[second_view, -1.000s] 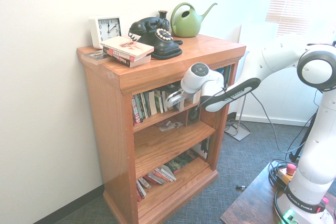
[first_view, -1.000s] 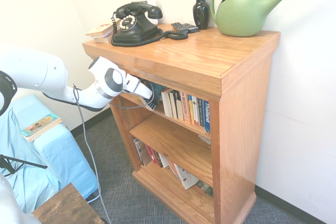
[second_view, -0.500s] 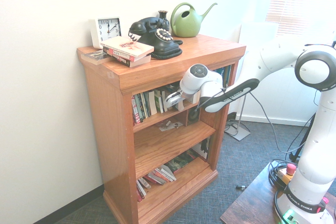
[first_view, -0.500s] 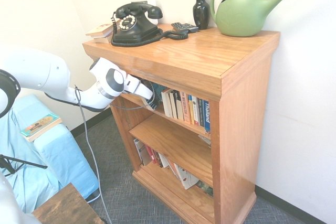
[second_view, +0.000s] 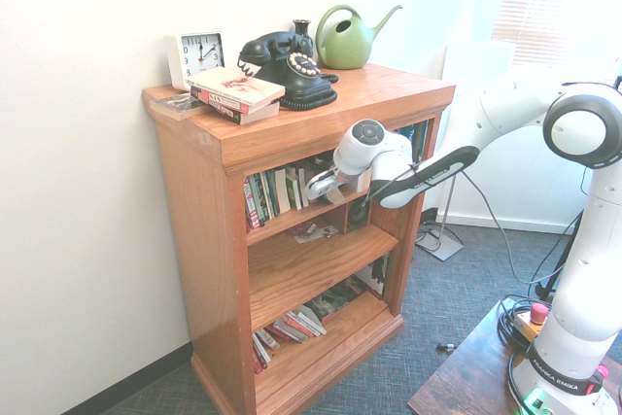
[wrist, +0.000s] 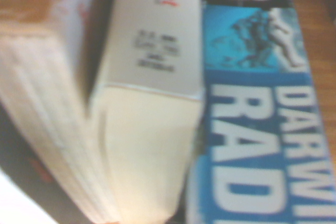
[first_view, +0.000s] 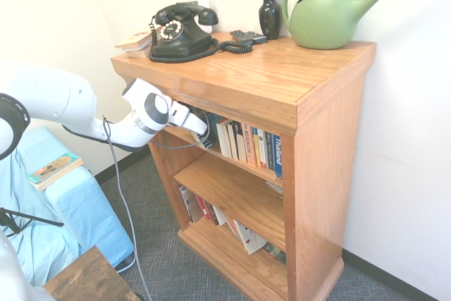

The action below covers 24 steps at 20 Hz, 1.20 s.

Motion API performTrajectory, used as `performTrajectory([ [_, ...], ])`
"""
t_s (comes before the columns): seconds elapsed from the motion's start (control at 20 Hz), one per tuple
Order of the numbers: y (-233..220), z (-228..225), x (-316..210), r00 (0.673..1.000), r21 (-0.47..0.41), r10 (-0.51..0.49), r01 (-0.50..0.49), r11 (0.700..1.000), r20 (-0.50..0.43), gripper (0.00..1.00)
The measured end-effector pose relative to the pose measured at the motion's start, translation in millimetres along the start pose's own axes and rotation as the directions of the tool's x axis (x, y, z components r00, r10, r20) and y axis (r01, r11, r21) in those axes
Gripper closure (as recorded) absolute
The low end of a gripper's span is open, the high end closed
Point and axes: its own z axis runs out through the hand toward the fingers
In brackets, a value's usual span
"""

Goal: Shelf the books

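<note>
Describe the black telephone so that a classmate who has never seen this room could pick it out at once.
Find the wooden bookcase against the white wall and look at its top. The telephone stands near the back, between a stack of books and a small dark vase. Only it has a round dial and a coiled cord.

Claw (first_view: 199,130) fingertips hidden among top-shelf books (first_view: 248,144)

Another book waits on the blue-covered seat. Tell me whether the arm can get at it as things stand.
Probably yes, but not at once: the gripper is tucked under the bookcase top at the upper shelf row. Once backed out, the way looks free; the book on the blue cover lies flat in the open, with nothing over it.
</note>
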Motion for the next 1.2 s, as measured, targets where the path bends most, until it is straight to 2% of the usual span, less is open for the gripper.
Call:
performTrajectory([
  [0.35, 9.9, -2.9, 3.2, 1.0, 0.019, 0.012, -0.012, 1.0, 0.004, 0.0],
  [0.65, 25.5, -27.0, -25.3, 0.999, 0.068, -0.009, 0.006, 0.998, 0.036, 0.0],
  [1.2, 89.0, -63.2, -55.1, 0.996, 0.025, 0.031, -0.033, 0.999, 0.078, 0.0],
])
